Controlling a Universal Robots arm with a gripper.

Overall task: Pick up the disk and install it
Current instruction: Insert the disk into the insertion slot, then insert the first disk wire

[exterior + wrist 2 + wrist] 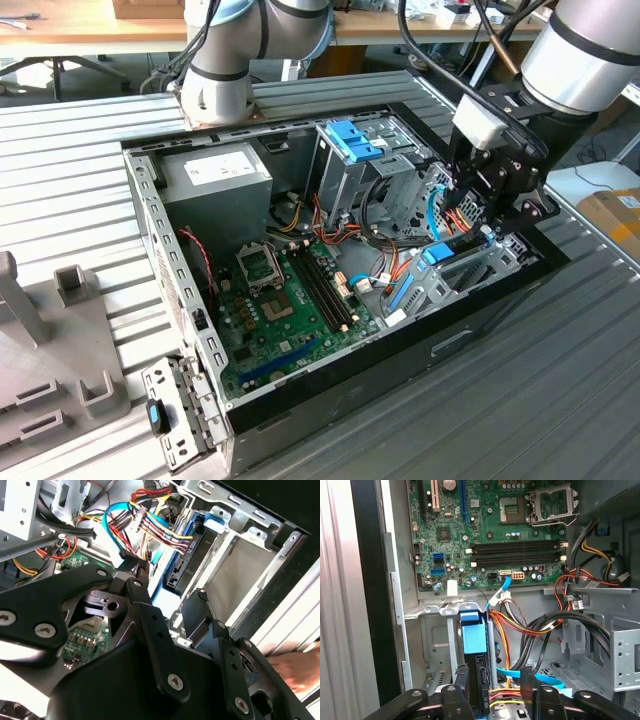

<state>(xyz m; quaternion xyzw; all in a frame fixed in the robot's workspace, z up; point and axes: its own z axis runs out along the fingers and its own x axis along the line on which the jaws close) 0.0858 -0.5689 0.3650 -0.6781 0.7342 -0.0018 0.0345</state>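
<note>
The disk (440,252) stands on edge in the metal bay at the case's side toward the exterior view's right, its blue end tab pointing at the motherboard. In the first wrist view the blue tab and dark body of the disk (474,645) run between the two black fingers. My gripper (470,225) hangs right over the disk's far end. My gripper (495,680) is open: one finger lies against the disk, the other stands apart with cables in the gap. In the second wrist view the disk's (192,555) blue rail sits just beyond my gripper (172,612).
The open computer case (160,230) holds a green motherboard (290,300), a grey power supply (215,175) and a tall grey cage with a blue latch (352,140). Coloured cables (150,525) crowd the bay. A hand (295,670) rests at the case's outer edge. A loose bracket (175,415) lies outside.
</note>
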